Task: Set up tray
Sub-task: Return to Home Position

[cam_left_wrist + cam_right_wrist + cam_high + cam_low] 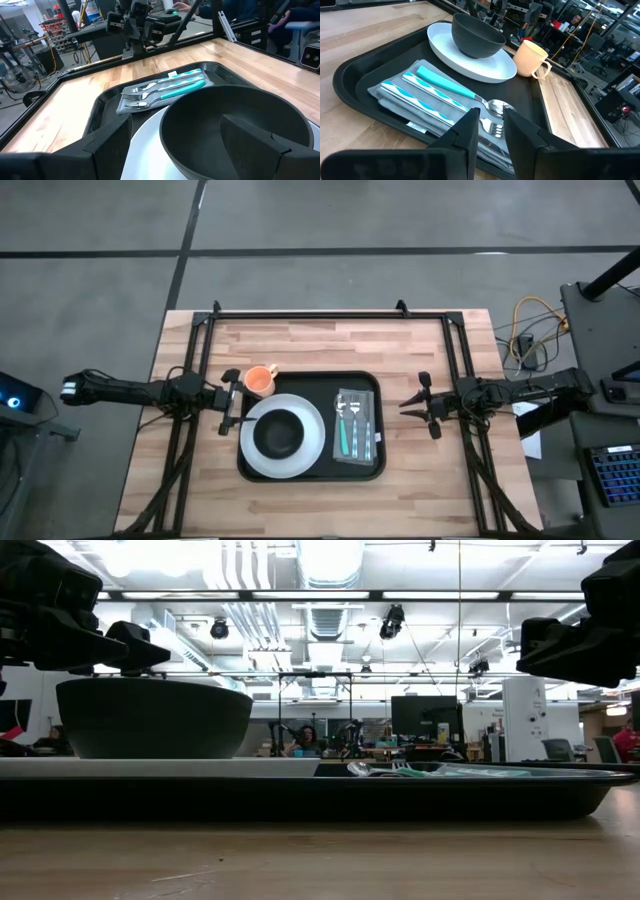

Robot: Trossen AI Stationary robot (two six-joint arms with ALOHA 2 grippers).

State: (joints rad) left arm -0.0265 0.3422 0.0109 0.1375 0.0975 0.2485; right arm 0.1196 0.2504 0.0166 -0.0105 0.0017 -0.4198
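The large black rectangular tray with a raised rim [310, 382] lies in the middle of the pale wooden desk [300, 345]. In the high view its long axis runs across the frame, pointing from one arm to the other. In its left half we see a round white plate [312, 452] carrying a dark grey bowl [280, 435]. In its right half lies a flat grey napkin [369, 445] with three teal-handled pieces of cutlery [348, 430] side by side, handles toward the lower edge of the frame. A peach-coloured mug [260, 381] stands in the tray's upper left corner, just beside the plate.

The left arm [130, 390] reaches in from the left of the frame. Its jaws hang over the tray's left rim, near the mug and the plate, released wide and grasping nothing. The right arm [520, 392] comes in from the right. Its jaws sit over bare wood just beyond the tray's right rim, part open with a modest gap between them, and they too are empty.

We judge the tray set and only the withdrawal left. The tray lies between the two sets of jaws, so each arm should back outward along that long axis. The left jaws are the nearer and overlap the rim, so we would lift them first, or they may clip the mug or the plate.
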